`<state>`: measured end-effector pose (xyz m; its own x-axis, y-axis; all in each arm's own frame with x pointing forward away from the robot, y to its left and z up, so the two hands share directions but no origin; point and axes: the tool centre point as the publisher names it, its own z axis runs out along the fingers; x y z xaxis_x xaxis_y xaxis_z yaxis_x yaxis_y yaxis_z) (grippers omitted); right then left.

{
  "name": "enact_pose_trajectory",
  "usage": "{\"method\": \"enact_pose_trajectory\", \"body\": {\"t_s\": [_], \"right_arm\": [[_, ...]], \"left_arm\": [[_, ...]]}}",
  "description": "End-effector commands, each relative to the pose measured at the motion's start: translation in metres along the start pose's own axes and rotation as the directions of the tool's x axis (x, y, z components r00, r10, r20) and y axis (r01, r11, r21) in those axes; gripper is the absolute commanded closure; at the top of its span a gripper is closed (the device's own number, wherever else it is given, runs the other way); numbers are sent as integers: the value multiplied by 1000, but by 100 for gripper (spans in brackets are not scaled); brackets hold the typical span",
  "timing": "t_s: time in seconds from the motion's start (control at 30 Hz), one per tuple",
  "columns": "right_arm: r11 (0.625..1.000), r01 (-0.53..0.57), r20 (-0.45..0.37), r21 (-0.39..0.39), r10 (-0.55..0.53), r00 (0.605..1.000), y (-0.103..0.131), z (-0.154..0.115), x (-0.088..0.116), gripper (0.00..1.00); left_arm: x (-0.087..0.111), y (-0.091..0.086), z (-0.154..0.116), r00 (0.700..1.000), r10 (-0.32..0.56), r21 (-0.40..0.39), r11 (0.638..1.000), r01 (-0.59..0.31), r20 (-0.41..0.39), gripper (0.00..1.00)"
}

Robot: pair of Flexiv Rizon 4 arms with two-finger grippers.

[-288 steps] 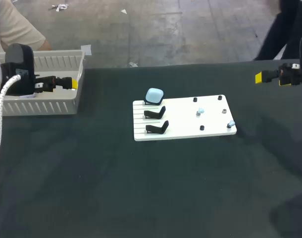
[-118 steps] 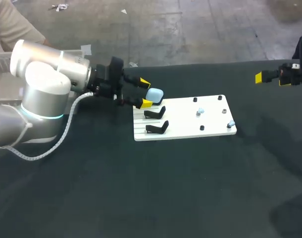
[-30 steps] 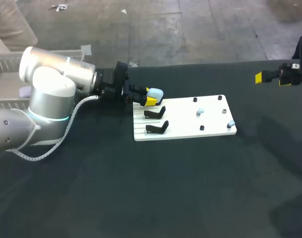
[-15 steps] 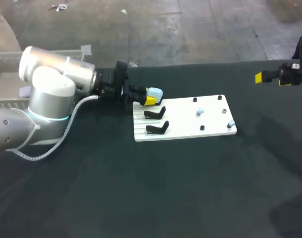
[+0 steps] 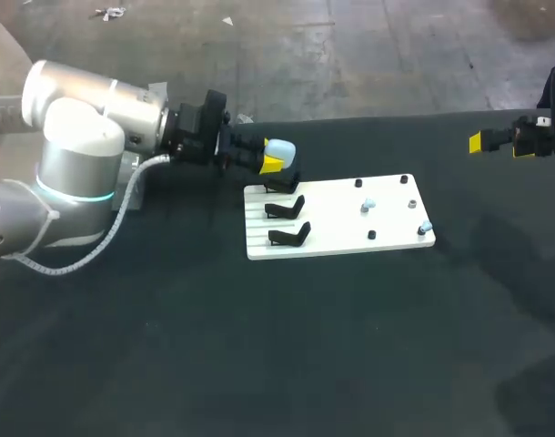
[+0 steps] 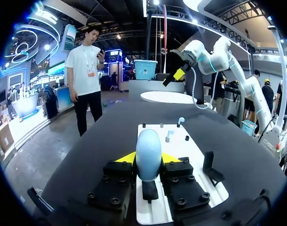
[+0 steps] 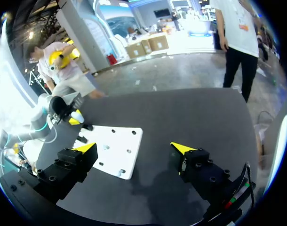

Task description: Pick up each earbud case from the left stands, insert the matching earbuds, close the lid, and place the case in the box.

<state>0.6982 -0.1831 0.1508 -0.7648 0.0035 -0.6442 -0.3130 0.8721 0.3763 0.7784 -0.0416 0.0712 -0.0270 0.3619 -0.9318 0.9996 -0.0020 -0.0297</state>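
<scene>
In the head view, the left arm (image 5: 86, 155) comes in from the left. The left gripper (image 5: 273, 157) pinches a pale blue case (image 5: 279, 148) from two sides and holds it just above the rearmost of three black stands (image 5: 285, 208). The stands sit along the left edge of a white board (image 5: 341, 232) on the dark table (image 5: 259, 346). Two small pale earbuds (image 5: 368, 205) sit on the board's right half, one near the middle and one at the near right corner. The right gripper (image 5: 496, 141) hangs over the table's far right edge, well apart from the board. In the left wrist view, the left gripper (image 6: 148, 160) has the case (image 6: 148, 153) upright between its fingers (image 6: 127, 157), with both yellow tips pressed against its sides. One stand (image 6: 149, 190) lies under it and another (image 6: 209, 167) is off to the side. The board (image 6: 190, 150) stretches ahead, with the earbuds (image 6: 168, 136) on its far part. In the right wrist view, the right gripper (image 7: 135, 149) has its fingers spread wide above the table (image 7: 195, 117). The board (image 7: 113, 155) lies ahead of it, and the case (image 7: 77, 115) is small in the left gripper at the board's far side.
</scene>
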Motion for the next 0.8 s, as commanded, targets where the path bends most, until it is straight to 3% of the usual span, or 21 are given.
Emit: {"method": "enact_pose_trajectory", "body": {"t_s": [0.03, 0.3, 0.8], "right_arm": [[1000, 1, 0, -4, -1, 1000, -1, 1, 0, 0], [998, 34, -40, -53, -37, 999, 32, 23, 1, 0], [981, 114, -118, -154, -133, 984, 90, 68, 0, 0]], "left_arm": [[-17, -6, 3, 999, 12, -19, 1000, -12, -30, 100], [-41, -15, 12, 998, 43, -25, 999, -44, -39, 100], [-60, -10, 39, 996, 77, 12, 997, -77, -52, 100]]}}
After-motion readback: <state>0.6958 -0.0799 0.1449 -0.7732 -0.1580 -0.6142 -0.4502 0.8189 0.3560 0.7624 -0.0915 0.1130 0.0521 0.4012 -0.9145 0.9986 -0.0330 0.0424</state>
